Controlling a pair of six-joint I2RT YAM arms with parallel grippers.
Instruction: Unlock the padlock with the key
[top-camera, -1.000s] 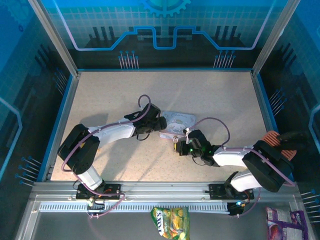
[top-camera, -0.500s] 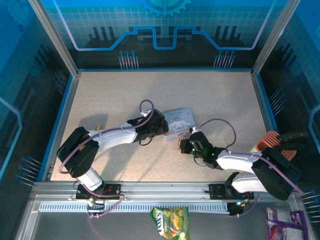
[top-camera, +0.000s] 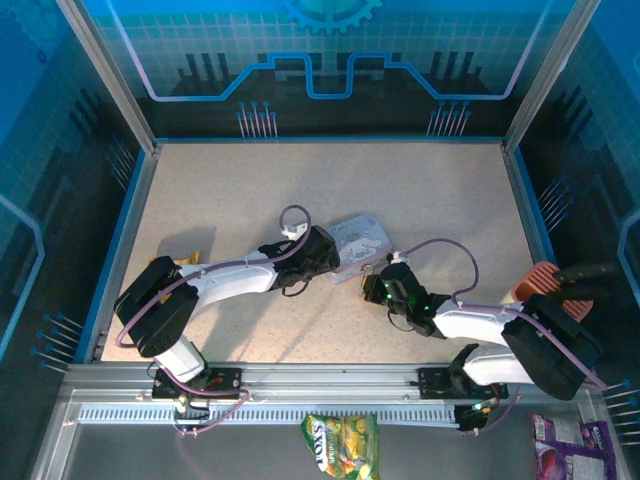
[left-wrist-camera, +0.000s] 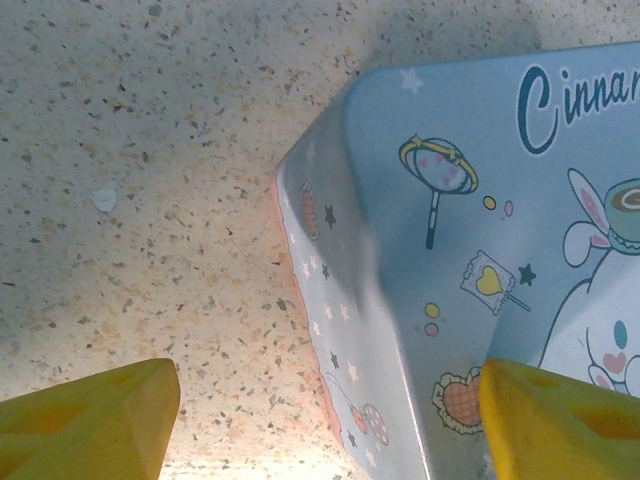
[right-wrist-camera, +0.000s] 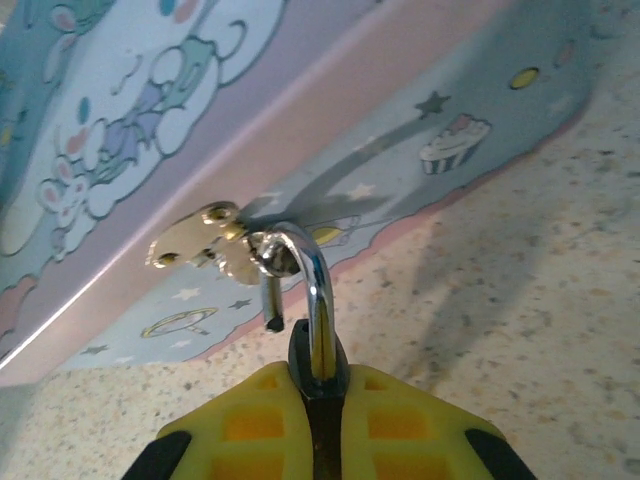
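A speckled worktop (top-camera: 220, 190) carries a pastel cartoon-printed tin (top-camera: 362, 236) near its middle, with one robot arm reaching in from each side. The left claw (left-wrist-camera: 330, 392) stands wide open over the tin's left corner, one yellow finger above bare worktop and the other above the lid, holding nothing. Whether it touches the tin cannot be told. On the tin's near right side, the right claw (right-wrist-camera: 318, 385) is closed tight on the padlock (right-wrist-camera: 318, 300), its dark body pinched between the yellow fingers. The chrome shackle rises from there and hooks through the brass hasp (right-wrist-camera: 195, 245) on the tin's front wall. The shackle's short leg hangs free beside the body, which suggests the lock may already be sprung, though the fingers hide the body's top.

The padlock looks hard, stiff and light, and its polished steel is likely slippery. The flat sides of the body, where the claw has it now, seem the surest hold. The thin-walled tin would probably slide under any pull, so bracing its corner looks sensible.
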